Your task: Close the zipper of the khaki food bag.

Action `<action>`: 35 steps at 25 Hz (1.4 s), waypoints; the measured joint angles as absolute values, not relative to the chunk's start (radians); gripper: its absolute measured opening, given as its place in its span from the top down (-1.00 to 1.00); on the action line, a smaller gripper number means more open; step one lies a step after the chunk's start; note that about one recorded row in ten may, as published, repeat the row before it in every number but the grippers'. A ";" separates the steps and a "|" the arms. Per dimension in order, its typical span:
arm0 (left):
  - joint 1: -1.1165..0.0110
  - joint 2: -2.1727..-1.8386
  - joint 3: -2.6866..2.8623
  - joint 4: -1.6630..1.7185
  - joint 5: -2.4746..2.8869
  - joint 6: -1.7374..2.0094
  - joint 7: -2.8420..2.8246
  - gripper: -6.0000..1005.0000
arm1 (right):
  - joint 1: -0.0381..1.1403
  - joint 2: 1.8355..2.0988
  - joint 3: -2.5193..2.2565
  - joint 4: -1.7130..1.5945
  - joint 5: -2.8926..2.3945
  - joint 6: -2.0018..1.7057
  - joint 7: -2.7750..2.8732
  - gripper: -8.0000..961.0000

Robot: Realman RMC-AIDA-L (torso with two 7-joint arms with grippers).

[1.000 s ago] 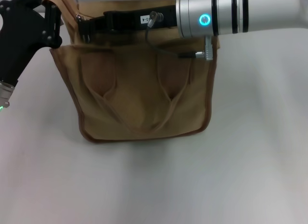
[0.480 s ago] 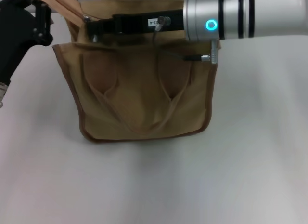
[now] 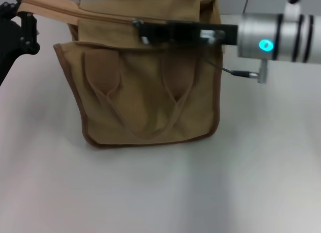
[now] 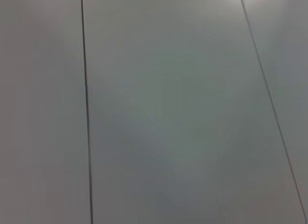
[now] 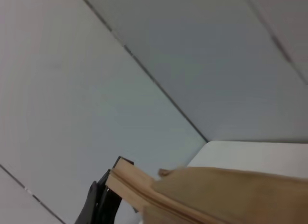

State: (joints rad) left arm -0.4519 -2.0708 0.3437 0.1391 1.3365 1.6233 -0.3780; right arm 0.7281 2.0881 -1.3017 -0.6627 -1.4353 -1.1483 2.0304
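The khaki food bag (image 3: 145, 92) stands on the white table, its front with one looped handle (image 3: 150, 130) facing me. The zipper (image 3: 90, 15) runs along its top edge. My left gripper (image 3: 24, 15) is at the bag's top left corner, shut on the end of the zipper strip and pulling it taut. My right gripper (image 3: 140, 31) reaches in from the right and is shut on the zipper about midway along the top; the pull tab is hidden between its fingers. The right wrist view shows the bag's top (image 5: 231, 195), the strip end (image 5: 132, 183) and the left gripper (image 5: 102, 202) holding it.
The white table (image 3: 150, 193) spreads in front of and to the right of the bag. The right arm's silver forearm (image 3: 281, 40) is to the right of the bag. The left wrist view shows only grey wall panels (image 4: 168, 113).
My right gripper has slid to the right along the bag's top, from near the left corner to about the middle. My left gripper has shifted a little left and down with the strip end.
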 joint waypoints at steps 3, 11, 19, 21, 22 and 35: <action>-0.448 -2.071 0.341 0.139 1.337 1.613 -0.378 0.93 | 0.680 2.086 -1.297 -0.689 -1.435 -1.158 2.022 0.97; -0.437 -2.070 0.324 0.141 1.336 1.569 -0.379 0.93 | 0.554 2.083 -1.178 -0.714 -1.435 -1.252 1.937 0.97; -0.429 -2.071 0.327 0.135 1.338 1.572 -0.381 0.93 | 0.520 2.082 -1.102 -0.699 -1.429 -1.402 1.800 0.98; -0.429 -2.072 0.329 0.133 1.340 1.572 -0.381 0.93 | 0.517 2.082 -1.093 -0.691 -1.421 -1.427 1.763 0.92; -0.430 -2.073 0.333 0.132 1.341 1.572 -0.380 0.93 | 0.513 2.081 -1.080 -0.678 -1.411 -1.448 1.731 0.90; -0.426 -2.073 0.342 0.117 1.344 1.561 -0.377 0.93 | 0.386 2.054 -0.964 -0.531 -1.429 -1.769 1.155 0.15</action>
State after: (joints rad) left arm -0.4265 -2.0726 0.3418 0.1166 1.3440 1.5608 -0.3769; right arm 0.3855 2.0537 -0.9641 -0.5310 -1.4291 -1.7690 1.1546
